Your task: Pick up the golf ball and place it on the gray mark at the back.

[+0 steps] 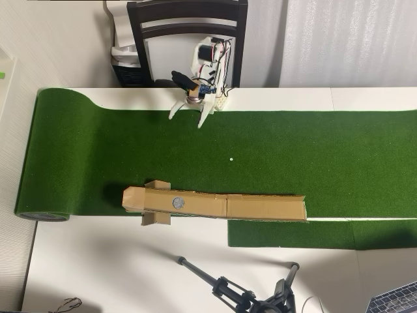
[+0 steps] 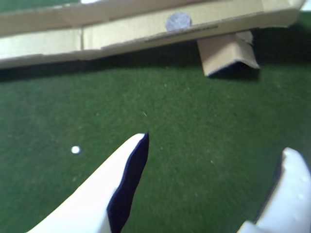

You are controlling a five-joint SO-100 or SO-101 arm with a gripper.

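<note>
White plastic pincer (image 2: 214, 150) spread wide, fuzzy green turf (image 2: 194, 126), flat round gray mark (image 2: 178, 22)

Open turf (image 1: 293, 156) before pincer (image 2: 214, 145); cardboard ramp (image 1: 215, 205) bars far side

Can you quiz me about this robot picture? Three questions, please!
1. True or false: the gripper is holding something.
2. What does the gray mark sit on? A) a blue plate B) the cardboard trough C) a red box
3. Fill in: the tiny white speck lies on the ____ mat.

Key: 1 false, its jaws are open and empty; 2 B; 3 green.
</note>
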